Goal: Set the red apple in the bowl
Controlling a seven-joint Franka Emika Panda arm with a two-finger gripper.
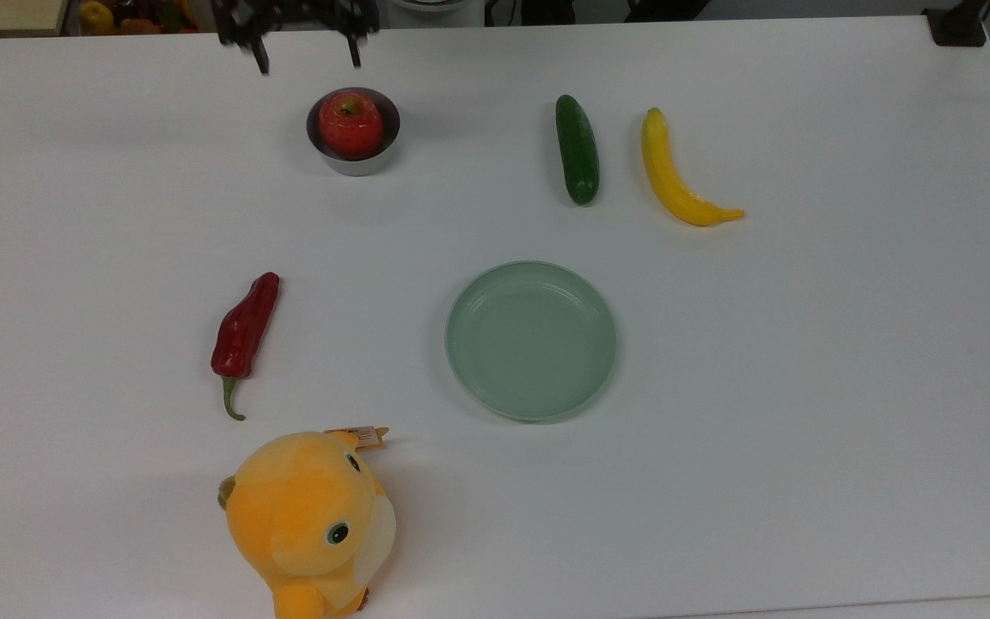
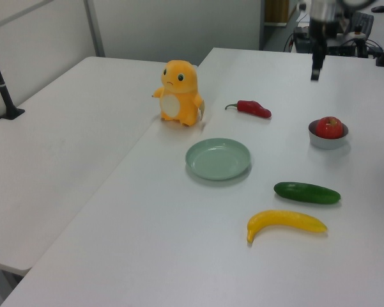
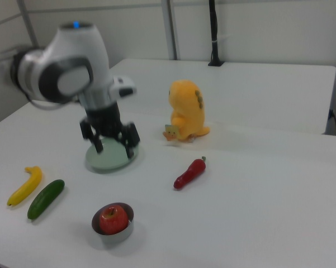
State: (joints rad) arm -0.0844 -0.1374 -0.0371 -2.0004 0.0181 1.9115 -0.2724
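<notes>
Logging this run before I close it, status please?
Claw open, empty, raised clear of the bowl. Red apple sits inside the bowl, stem up. Nothing in the way.

- red apple (image 3: 114,218) sits inside the bowl (image 3: 124,230), stem up
- gripper (image 3: 113,149) above and apart from it, fingers spread, nothing held
- green plate (image 3: 113,162) behind gripper
- cucumber (image 3: 45,199) and banana (image 3: 24,185) at the right view's left
- chili pepper (image 3: 190,173) lies in front of orange plush toy (image 3: 186,110)
</notes>
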